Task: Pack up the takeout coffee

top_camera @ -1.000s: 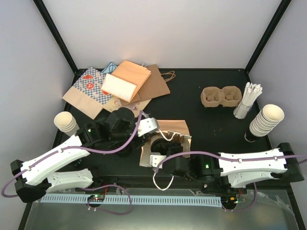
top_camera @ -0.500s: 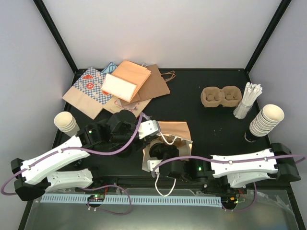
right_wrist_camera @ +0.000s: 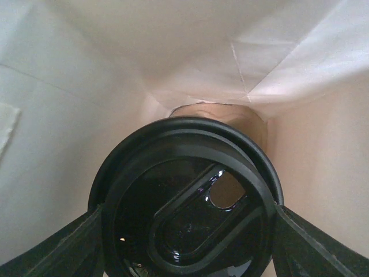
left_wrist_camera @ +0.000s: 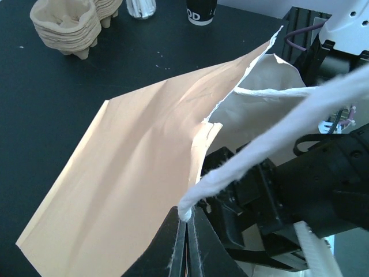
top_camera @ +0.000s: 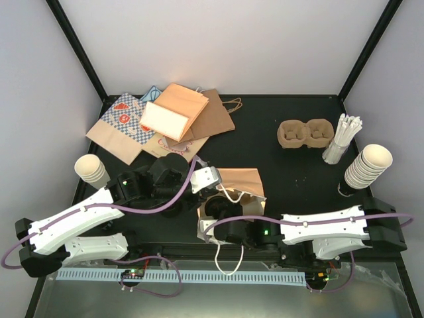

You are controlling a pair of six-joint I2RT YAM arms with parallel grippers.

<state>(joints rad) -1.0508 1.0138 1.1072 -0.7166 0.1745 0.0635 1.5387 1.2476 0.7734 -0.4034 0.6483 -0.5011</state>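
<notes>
The right gripper (right_wrist_camera: 187, 236) stands wide, its two fingers (right_wrist_camera: 69, 248) clasping opposite sides of a round black plastic lid (right_wrist_camera: 184, 190). The cup beneath that lid is hidden. Gripper and lid are deep inside a brown paper bag (left_wrist_camera: 132, 173), whose pale creased walls close in on every side.

The left gripper (left_wrist_camera: 187, 242) is pinched fully shut on the bag's white twisted-paper handle (left_wrist_camera: 271, 138), lifting the upper lip so the mouth gapes toward the right arm. A brown moulded-pulp cup carrier (top_camera: 305, 132) sits well apart at the far right of the black table (top_camera: 285, 185), outside the bag.

The step in hand looks like seating the lidded cup in the bag. The right arm should probably let go only once the cup rests on the bag's bottom, then part its fingers just enough to clear the lid. Backing straight out would avoid snagging the ragged paper edge. The left gripper's best help is a taut handle.
</notes>
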